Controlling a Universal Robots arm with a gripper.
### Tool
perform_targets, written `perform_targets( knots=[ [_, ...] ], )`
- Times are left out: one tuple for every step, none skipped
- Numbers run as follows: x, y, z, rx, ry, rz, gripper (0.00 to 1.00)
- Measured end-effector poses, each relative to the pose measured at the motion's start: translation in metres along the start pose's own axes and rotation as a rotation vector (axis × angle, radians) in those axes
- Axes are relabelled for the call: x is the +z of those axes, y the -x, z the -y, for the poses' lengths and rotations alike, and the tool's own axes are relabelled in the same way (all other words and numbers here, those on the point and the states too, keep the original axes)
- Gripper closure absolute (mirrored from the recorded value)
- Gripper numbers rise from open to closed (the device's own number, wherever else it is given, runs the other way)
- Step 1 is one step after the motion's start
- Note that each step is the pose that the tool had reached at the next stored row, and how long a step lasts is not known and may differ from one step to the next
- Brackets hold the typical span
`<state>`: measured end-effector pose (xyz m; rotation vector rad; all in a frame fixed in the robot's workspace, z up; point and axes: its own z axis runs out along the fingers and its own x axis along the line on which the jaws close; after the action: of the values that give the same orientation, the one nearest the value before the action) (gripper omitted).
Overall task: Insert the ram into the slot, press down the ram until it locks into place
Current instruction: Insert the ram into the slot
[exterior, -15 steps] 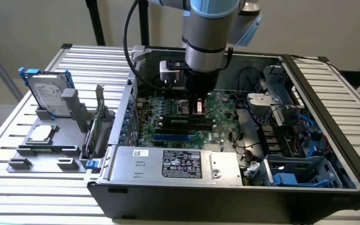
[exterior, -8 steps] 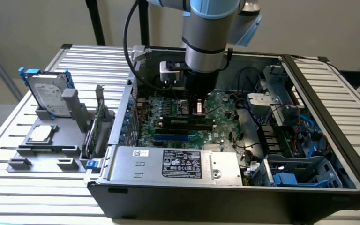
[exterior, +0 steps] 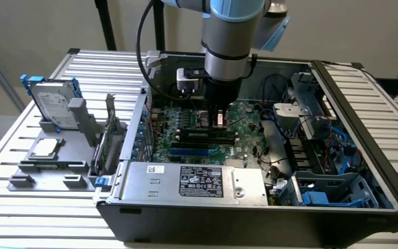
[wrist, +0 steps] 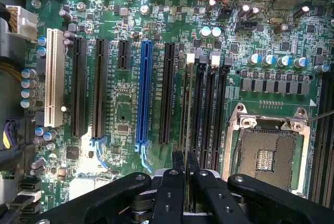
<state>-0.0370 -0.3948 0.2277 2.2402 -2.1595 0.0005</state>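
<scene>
black claw [wrist: 185, 158] pinches the ram [wrist: 186, 109], thin edge-on strip, along the slot [wrist: 182, 104].

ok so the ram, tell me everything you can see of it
The ram shows edge-on in the wrist view: a thin, pale-edged strip standing upright on its long edge, so its chips and label are hidden. The gripper is shut on it, clamping its two flat faces. It runs lengthwise along the four parallel black memory slots, in line with the outermost one, on the side toward the blue slot. Whether it is seated cannot be told.
</scene>
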Motion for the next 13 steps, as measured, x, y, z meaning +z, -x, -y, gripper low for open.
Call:
perform_targets(
  knots=[
    [0.0001,0.0001,0.0,0.001,0.0,0.0001,0.87],
    [0.0002,0.0001,0.0,0.002,0.0,0.0001,0.87],
    [0.0003,0.0001,0.0,0.003,0.0001,0.0001,0.87],
    [0.0003,0.0001,0.0001,0.004,0.0001,0.0,0.87],
    [0.001,0.0001,0.0007,0.004,0.0001,0.0001,0.87],
    [0.0023,0.0002,0.0008,0.004,0.0001,-0.0001,0.87],
    [0.0025,0.0002,0.0008,0.004,0.0001,-0.0001,0.87],
    [0.0027,0.0002,0.0008,0.004,0.0001,-0.0001,0.87],
    [0.0029,0.0002,0.0009,0.004,0.0001,-0.0001,0.87],
    [0.0031,0.0002,0.0009,0.004,0.0001,-0.0001,0.87],
    [0.0033,0.0002,0.0009,0.004,0.0002,-0.0002,0.87],
    [0.0035,0.0002,0.0009,0.004,0.0001,-0.0001,0.87],
    [0.0038,0.0002,0.0009,0.004,0.0001,-0.0001,0.87]
  ],
)
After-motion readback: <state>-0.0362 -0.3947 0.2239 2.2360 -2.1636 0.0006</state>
